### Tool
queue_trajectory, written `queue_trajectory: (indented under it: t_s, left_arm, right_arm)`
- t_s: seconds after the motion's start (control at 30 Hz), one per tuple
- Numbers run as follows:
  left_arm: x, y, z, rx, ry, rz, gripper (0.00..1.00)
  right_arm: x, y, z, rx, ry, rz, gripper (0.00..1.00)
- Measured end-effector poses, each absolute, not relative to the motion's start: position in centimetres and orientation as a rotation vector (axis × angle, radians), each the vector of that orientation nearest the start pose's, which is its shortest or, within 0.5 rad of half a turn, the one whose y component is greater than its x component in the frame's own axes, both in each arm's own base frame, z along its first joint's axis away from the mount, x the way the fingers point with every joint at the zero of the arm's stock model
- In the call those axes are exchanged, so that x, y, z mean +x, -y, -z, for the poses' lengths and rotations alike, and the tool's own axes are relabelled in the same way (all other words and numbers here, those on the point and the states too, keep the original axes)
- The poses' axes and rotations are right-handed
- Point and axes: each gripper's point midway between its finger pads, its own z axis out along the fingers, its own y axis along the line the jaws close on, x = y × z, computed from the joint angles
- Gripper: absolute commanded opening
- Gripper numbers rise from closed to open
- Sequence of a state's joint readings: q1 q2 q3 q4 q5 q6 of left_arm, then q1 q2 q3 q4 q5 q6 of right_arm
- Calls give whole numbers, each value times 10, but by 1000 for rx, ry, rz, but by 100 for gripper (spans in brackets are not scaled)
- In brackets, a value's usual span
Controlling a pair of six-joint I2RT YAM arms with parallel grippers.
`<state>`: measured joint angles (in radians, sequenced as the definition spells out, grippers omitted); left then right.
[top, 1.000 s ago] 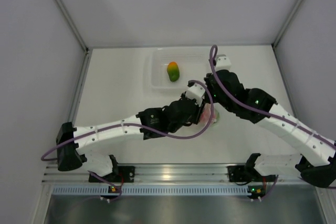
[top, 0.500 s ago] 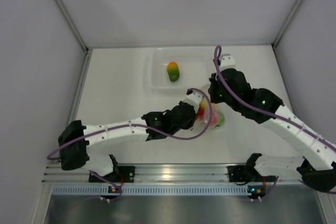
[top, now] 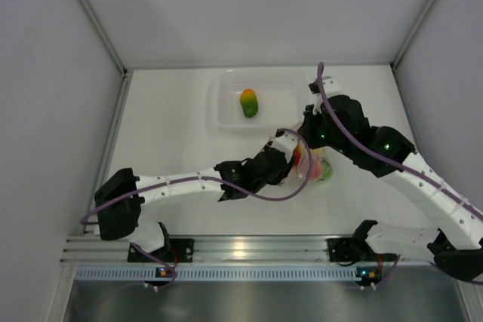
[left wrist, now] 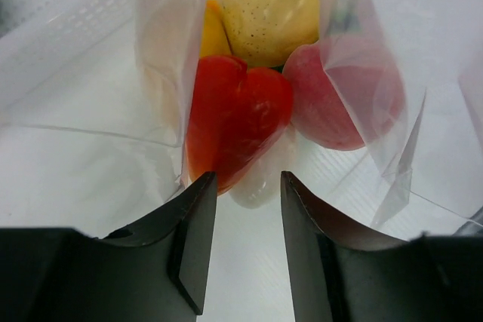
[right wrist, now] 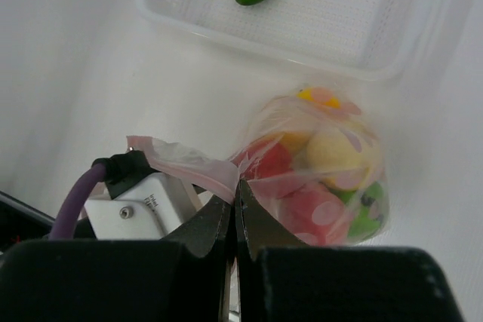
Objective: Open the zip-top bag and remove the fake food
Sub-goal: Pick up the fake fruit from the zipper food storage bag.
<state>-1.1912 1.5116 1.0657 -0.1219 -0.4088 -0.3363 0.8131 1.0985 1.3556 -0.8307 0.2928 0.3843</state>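
Right of table centre, at 5 o'clock from the tub (top: 281,94): item one, the zip-top bag (top: 318,170), resting on the white table (top: 166,133) between my two arms. Its mouth is turned toward 9 o'clock and is already unzipped, as far as I can judge.

Contents are the fake food, listed from the left wrist view:
- one red pepper (left wrist: 235,117), nearest
- one speckled yellow piece (left wrist: 268,5), at 12 o'clock from the pepper
- one pink-red piece (left wrist: 339,96), at 3 o'clock
- an orange-yellow sliver (left wrist: 212,34), at 11 o'clock
- a green piece (right wrist: 361,216), visible from the right wrist and from above

Item two, right gripper (right wrist: 235,190): jaws closed flat on the bag's film, right at the pink zip strip (right wrist: 189,160). I read this as an anchor. One lip is pinched so the mouth gapes and the bag cannot slide.

Item three, left gripper (left wrist: 247,180): jaws partway apart with nothing between them. The tips are at the mouth, just short of the red pepper, with clear film on either side. The gap looks set for that pepper, which is the closest piece and blocks the rest.

Item four, tub: rigid and clear, at 12 o'clock on the table, holding one orange-green piece (top: 248,102). I take it as the drop point, so one piece counts as out and the others are bagged.

Next move, in my judgement: ease the left jaws forward around the pepper. The risk is catching film along with it.
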Motion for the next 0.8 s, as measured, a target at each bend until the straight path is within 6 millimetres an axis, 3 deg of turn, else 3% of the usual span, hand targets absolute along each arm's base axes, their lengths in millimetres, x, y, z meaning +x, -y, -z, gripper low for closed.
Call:
queue_trajectory:
  t_s: [0.3,0.43,0.8]
  left_arm:
    - [223,393,-164,791,-1882,484,52]
    - [218,392,-158,902,-1787,491,61]
    - [215,391,-167,1065,-1540,464,69]
  right_arm:
    - [225,-197,-307,-332,-2122,-510,0]
    - [218,-205,-303,-380,-2144,-590,0]
    - [196,-221,-303,-509,-2163,-747,0]
